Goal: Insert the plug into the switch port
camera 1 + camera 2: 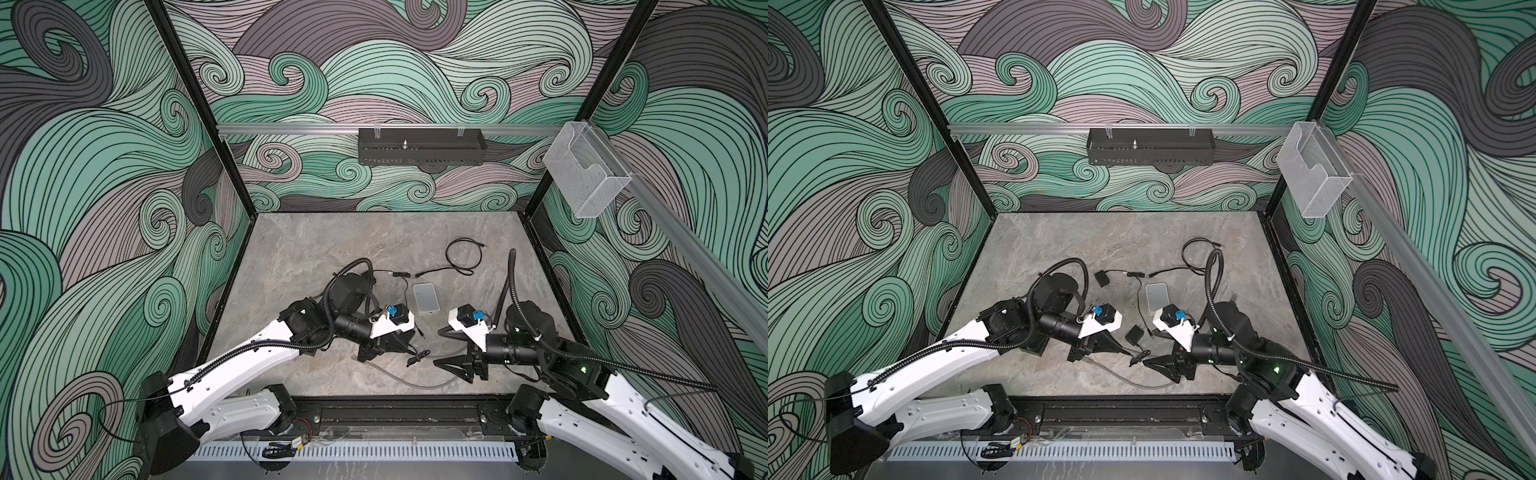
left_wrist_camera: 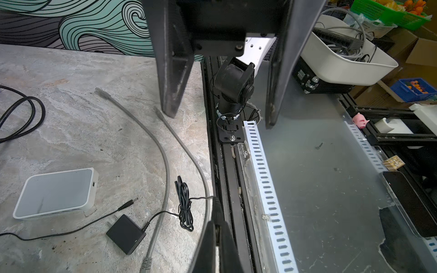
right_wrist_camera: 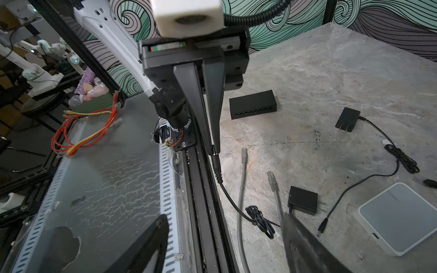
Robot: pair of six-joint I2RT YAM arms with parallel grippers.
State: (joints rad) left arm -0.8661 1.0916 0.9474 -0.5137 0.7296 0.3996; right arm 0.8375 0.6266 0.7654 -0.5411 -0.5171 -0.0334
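Observation:
My left gripper (image 2: 217,224) is shut on the black barrel plug (image 2: 216,208) at the table's front edge. From the right wrist view the left gripper (image 3: 214,149) shows the plug (image 3: 216,163) sticking out of its tips, with the thin cord trailing to a bundle (image 3: 260,221). The black switch (image 3: 254,104) lies flat on the table to the left of that gripper, its row of ports (image 3: 253,113) facing right. In both top views my left arm hides most of it. My right gripper (image 3: 224,218) is open and holds nothing, facing the left gripper (image 1: 415,353) across a small gap.
A white router (image 1: 426,297) lies mid-table. A grey network cable (image 2: 165,165) curves along the front. There are two black power adapters (image 3: 302,199) (image 3: 347,119), and a black cable loop (image 1: 463,257) lies further back. The black rail (image 3: 201,212) marks the table's front edge.

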